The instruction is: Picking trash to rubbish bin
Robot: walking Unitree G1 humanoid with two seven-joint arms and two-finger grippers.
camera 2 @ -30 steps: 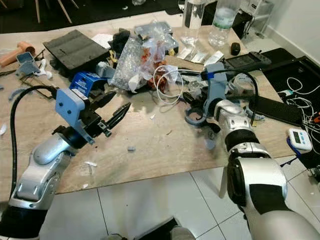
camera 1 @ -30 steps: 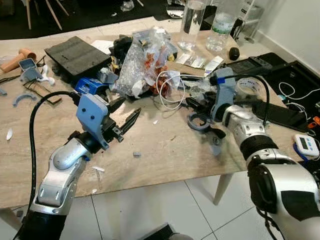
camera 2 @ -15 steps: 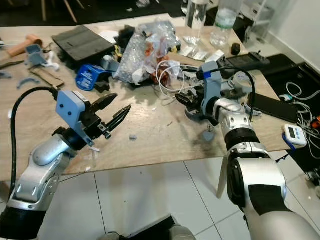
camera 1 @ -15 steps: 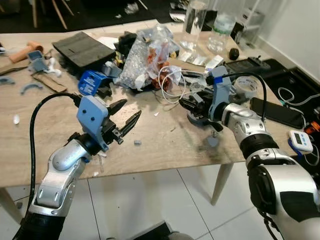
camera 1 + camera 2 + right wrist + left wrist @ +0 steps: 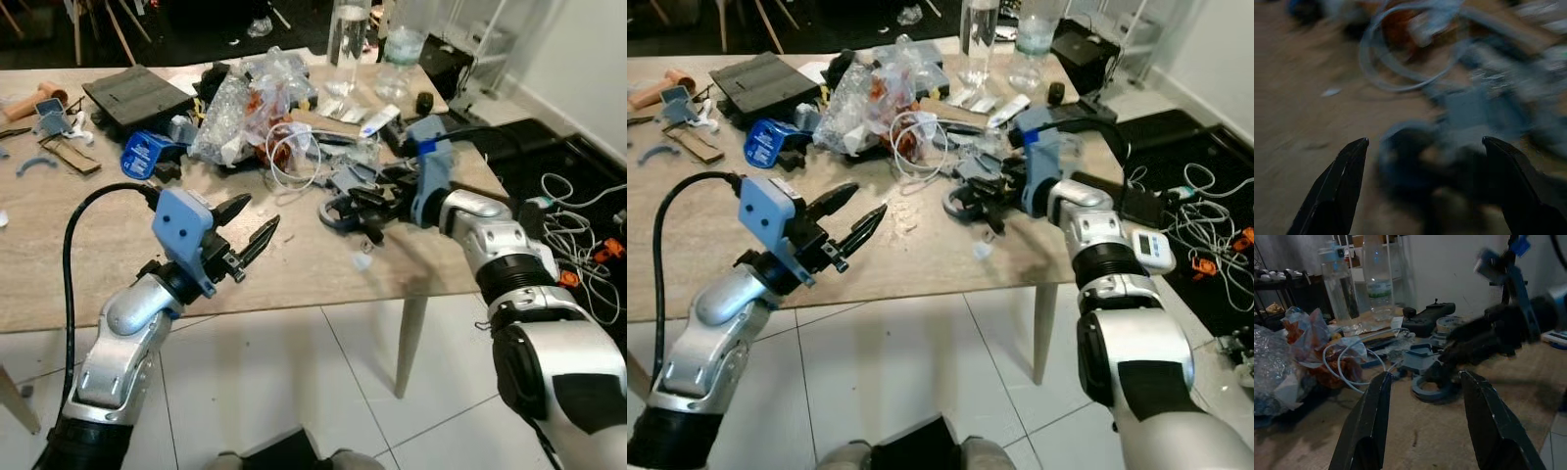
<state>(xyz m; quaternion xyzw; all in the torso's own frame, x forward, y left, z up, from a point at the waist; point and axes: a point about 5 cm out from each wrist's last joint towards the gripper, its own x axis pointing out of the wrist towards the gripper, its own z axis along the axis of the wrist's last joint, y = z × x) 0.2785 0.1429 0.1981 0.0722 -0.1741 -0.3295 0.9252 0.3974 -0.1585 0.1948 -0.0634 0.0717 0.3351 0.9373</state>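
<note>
The right gripper (image 5: 982, 208) reaches in low over the light wooden table (image 5: 59, 264), its 2 black fingers (image 5: 1334, 188) spread wide in the blurred right wrist view with nothing held between them, just beside a grey-blue plastic ring (image 5: 338, 212) that lies flat on the wood; whether a fingertip touches the ring cannot be told. The left gripper (image 5: 253, 227) hovers above the table's near edge, well apart from the ring, its 2 fingers (image 5: 1366, 423) parted wide and empty. Further back on the table sits the trash: a crumpled clear plastic bag with orange scraps (image 5: 240, 103), and beside it, towards the ring, a loop of white cable (image 5: 284, 162). Behind the bag stand 2 clear plastic bottles (image 5: 348, 44). Left of the bag lie a flat black tray (image 5: 132, 93) and a blue round lid (image 5: 142, 154). A small pale scrap (image 5: 362, 261) lies near the table's front edge, just in front of the ring. White floor tiles (image 5: 294, 392) spread below the table, and cables trail on a black mat (image 5: 573, 186) to its right.
</note>
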